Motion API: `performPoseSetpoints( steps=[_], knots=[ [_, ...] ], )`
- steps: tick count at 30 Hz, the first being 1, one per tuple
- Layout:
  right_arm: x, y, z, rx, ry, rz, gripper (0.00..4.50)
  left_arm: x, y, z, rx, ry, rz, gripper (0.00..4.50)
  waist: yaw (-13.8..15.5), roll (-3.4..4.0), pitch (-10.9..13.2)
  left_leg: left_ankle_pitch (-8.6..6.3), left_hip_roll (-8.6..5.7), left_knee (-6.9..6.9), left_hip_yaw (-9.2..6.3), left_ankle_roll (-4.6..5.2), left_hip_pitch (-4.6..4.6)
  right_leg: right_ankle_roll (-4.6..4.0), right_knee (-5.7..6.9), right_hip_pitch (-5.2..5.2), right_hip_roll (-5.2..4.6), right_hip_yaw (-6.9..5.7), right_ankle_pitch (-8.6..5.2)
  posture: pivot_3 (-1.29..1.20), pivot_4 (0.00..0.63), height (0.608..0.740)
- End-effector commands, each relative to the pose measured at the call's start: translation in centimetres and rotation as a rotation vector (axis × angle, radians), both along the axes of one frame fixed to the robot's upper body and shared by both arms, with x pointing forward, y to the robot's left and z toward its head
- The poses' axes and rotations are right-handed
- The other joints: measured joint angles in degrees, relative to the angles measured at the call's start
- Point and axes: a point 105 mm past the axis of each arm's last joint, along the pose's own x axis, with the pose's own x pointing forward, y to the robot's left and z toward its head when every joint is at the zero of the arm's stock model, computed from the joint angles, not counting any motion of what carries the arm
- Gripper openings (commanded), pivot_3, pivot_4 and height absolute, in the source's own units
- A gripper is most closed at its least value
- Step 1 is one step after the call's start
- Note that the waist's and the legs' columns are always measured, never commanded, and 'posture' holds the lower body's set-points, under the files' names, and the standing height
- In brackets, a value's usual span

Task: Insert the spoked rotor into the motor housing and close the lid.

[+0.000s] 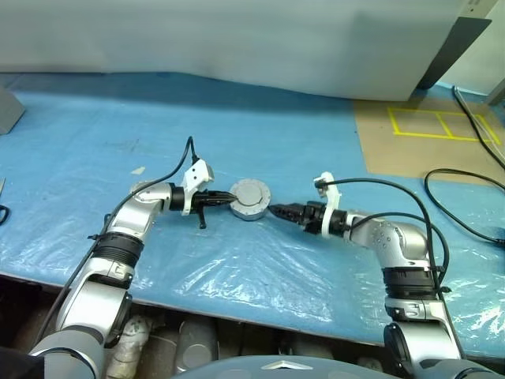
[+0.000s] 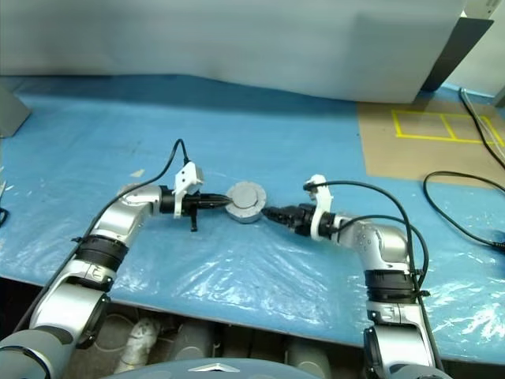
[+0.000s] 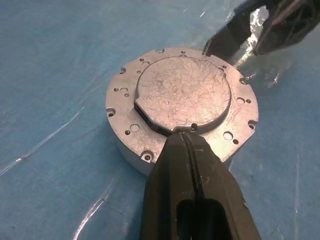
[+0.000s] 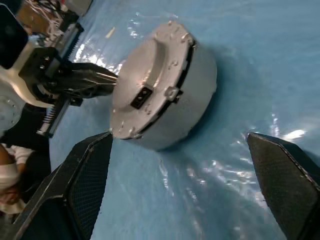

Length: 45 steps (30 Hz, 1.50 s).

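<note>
Lid [image 1: 251,194] sitting closed on housing [image 4: 192,107], frame centre, between both grippers. Left gripper [image 1: 230,198], fingers pressed together, touching lid rim; right gripper [image 1: 276,211], fingers spread wide, lying just right of housing.

Table [image 1: 95,118] is wearing crinkled blue plastic sheet [image 1: 260,260], with lidded motor housing [image 1: 250,200] sitting on it between both gripper tips and black cables [image 1: 465,197] lying beyond the right arm.

Left pincer [image 1: 225,199] closed, right pincer [image 1: 276,211] agape.
</note>
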Motion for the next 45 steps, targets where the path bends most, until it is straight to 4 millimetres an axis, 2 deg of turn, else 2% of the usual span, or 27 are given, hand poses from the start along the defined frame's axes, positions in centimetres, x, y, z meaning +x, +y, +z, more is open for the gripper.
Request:
performPoseSetpoints(
  steps=[1,7,13,16,22,24,25,31,34,37,40,41,43,45],
  knots=[
    [-0.8,2.1,1.1,0.077,-0.007,0.049,4.48,-0.2,0.4,-1.5,0.054,0.037,0.016,0.00,0.00,0.00,0.00,0.00,0.00,0.00,0.00,0.00,0.00,0.00,0.00,0.00,0.00,0.00,0.00,0.00,0.150,0.740],
    [0.4,3.2,0.6,0.161,0.050,-0.051,4.48,0.0,0.2,-1.4,0.058,0.031,0.014,0.00,0.02,0.01,0.01,0.00,-0.05,-0.07,-0.02,-0.01,-0.04,0.02,-0.02,-0.10,-0.07,0.04,-0.01,0.00,0.150,0.740],
    [1.3,2.5,0.2,0.243,0.096,-0.159,4.48,-0.2,0.2,-1.5,0.062,0.033,0.002,0.00,-0.09,0.01,0.01,0.00,-0.06,-0.12,-0.02,-0.01,-0.04,0.04,-0.03,-0.12,-0.08,0.04,-0.02,0.00,0.150,0.740],
    [1.0,2.5,0.1,0.250,0.097,-0.158,3.86,-0.2,0.3,-1.5,0.065,0.033,0.002,0.00,-0.06,0.01,0.01,0.00,-0.07,-0.12,-0.02,-0.01,-0.04,0.04,-0.02,-0.12,-0.08,0.04,-0.02,0.00,0.150,0.740],
    [0.6,3.1,0.5,0.259,0.074,-0.137,1.74,-0.1,0.3,-1.6,0.076,0.029,-0.004,0.00,-0.05,0.03,0.02,0.00,-0.08,-0.16,-0.02,-0.02,-0.13,0.08,-0.06,-0.21,-0.08,0.03,-0.04,0.00,0.150,0.740],
    [0.6,3.1,0.6,0.261,0.069,-0.137,1.20,-0.1,0.2,-1.6,0.075,0.029,-0.006,0.00,0.08,0.02,0.02,0.00,-0.09,-0.17,-0.02,-0.02,-0.13,0.08,-0.05,-0.22,-0.09,0.03,-0.04,0.00,0.150,0.740],
    [0.6,3.1,0.6,0.263,0.068,-0.140,1.07,-0.1,0.2,-1.5,0.075,0.029,-0.007,0.00,0.08,0.02,0.02,0.00,-0.10,-0.16,-0.01,-0.02,-0.15,0.08,-0.06,-0.21,-0.10,0.00,-0.04,0.00,0.150,0.740],
    [0.8,3.2,0.7,0.263,0.068,-0.144,1.06,0.1,0.1,-0.9,0.043,0.031,-0.005,0.00,0.03,0.02,0.02,0.00,-0.14,-0.16,-0.03,-0.02,-0.15,0.09,-0.05,-0.23,-0.16,0.01,-0.05,0.00,0.150,0.740],
    [0.8,3.2,0.4,0.253,0.074,-0.149,1.06,0.4,-0.1,1.1,-0.030,0.010,-0.004,0.00,0.00,0.02,0.02,0.00,-0.14,-0.16,-0.02,-0.02,-0.16,0.09,-0.05,-0.23,-0.16,0.01,-0.04,0.00,0.150,0.740],
    [0.8,3.2,-0.4,0.227,0.109,-0.163,1.06,0.6,0.2,5.3,-0.166,0.003,-0.021,0.00,-0.11,0.01,0.08,0.00,-0.13,-0.16,-0.02,-0.02,-0.28,0.09,-0.01,-0.38,-0.15,0.01,-0.04,0.00,0.150,0.740],
    [0.7,3.3,-0.5,0.240,0.130,-0.161,1.06,0.0,0.9,10.7,-0.348,0.018,-0.060,0.00,-0.14,-0.03,0.19,0.04,-0.09,-0.10,0.00,-0.08,-0.60,0.06,0.04,-0.66,-0.06,-0.04,-0.03,0.00,0.150,0.740],
    [0.7,3.2,-0.4,0.257,0.138,-0.162,1.06,0.0,1.2,11.8,-0.386,0.014,-0.054,0.00,-0.26,-0.02,0.20,0.05,-0.09,-0.08,0.00,-0.09,-0.65,0.06,0.03,-0.69,-0.01,-0.06,-0.03,0.00,0.150,0.740],
    [0.8,3.0,0.1,0.290,0.140,-0.166,1.06,0.0,2.1,13.2,-0.441,0.029,-0.028,0.00,-0.57,0.05,0.22,0.05,-0.15,-0.09,0.00,-0.11,-0.64,0.05,0.04,-0.69,0.04,-0.06,-0.02,0.00,0.150,0.740],
    [1.0,2.9,1.2,0.334,0.120,-0.159,1.06,0.2,2.9,12.9,-0.456,0.080,0.012,0.00,-0.92,0.29,0.23,0.03,-0.20,-0.14,0.00,-0.14,-0.61,0.04,0.03,-0.67,0.04,-0.05,-0.03,0.00,0.150,0.740]
  ],
)
